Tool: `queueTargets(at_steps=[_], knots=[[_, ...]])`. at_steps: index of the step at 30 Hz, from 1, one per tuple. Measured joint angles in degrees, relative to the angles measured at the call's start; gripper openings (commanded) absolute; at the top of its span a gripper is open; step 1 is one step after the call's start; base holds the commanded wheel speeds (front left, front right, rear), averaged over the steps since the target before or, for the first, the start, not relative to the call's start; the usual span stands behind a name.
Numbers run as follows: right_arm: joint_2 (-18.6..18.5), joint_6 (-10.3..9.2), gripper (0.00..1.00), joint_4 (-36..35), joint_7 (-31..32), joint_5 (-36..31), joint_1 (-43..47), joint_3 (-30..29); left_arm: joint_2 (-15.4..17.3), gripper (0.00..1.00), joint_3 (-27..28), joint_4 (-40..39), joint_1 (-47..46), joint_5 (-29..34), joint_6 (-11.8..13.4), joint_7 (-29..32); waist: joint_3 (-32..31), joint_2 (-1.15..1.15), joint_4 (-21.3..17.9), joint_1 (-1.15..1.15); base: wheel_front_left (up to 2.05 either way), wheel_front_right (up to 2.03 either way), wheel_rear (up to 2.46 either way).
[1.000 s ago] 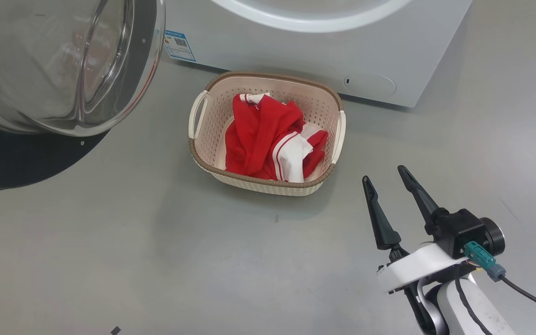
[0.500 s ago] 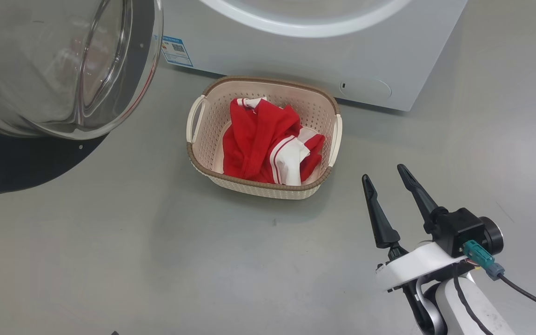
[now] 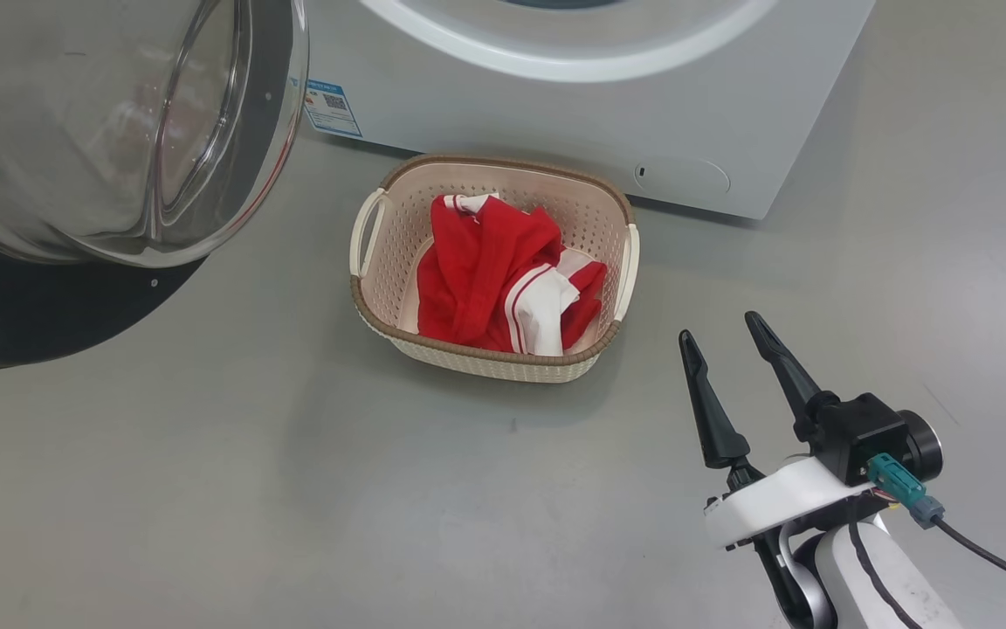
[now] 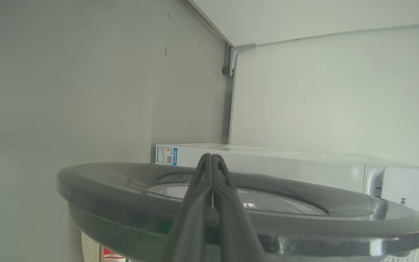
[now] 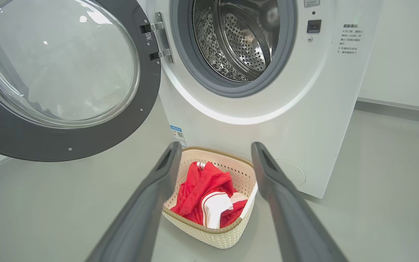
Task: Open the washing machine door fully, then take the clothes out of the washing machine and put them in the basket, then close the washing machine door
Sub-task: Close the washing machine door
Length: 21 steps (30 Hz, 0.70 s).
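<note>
The red white-striped jerseys point(image 3: 494, 279) lie in the cream perforated plastic basket point(image 3: 485, 356) before the big white front-loading washing machine point(image 5: 322, 109), whose steel drum point(image 5: 242, 40) looks empty to me. Only closing the round black glass-centred door point(image 5: 60, 72), standing wide open, remains, I judge. My left gripper point(image 4: 209, 157) is pressed together by its rim; my right gripper point(image 3: 720, 327) hangs spread, empty

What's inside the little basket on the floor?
Crumpled red clothes with white stripes lie in the basket. Most of its bottom, and anything under the clothes, is covered, so I cannot tell what lies beneath.
</note>
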Motion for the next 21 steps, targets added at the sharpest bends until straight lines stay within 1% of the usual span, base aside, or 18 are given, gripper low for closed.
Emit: queueTargets(at_steps=[3, 11, 21], knots=[[0.1, -0.01, 1.0, 0.1, 0.0, 0.0, 0.0, 0.0, -0.5, 0.0, -0.5, 0.7, -0.5, 0.0, 0.0, 1.0, -0.2, 0.0, 0.0, 0.0, 0.0, 0.0, 0.0], [0.2, -0.02, 1.0, 0.3, 0.0, 0.0, 0.0, 0.0, -0.3, 0.0, -1.0, 2.0, -0.9, 0.0, 0.0, 3.1, -0.5, 0.0, 0.0, 0.0, 0.0, 0.0, 0.0], [0.4, -0.04, 1.0, 0.9, -0.5, 0.9, 0.0, 0.0, 0.0, 0.0, -2.6, 2.0, -1.7, 0.0, 0.0, 8.3, -0.7, 0.0, -0.1, 0.0, 0.0, 0.0, 0.0]])
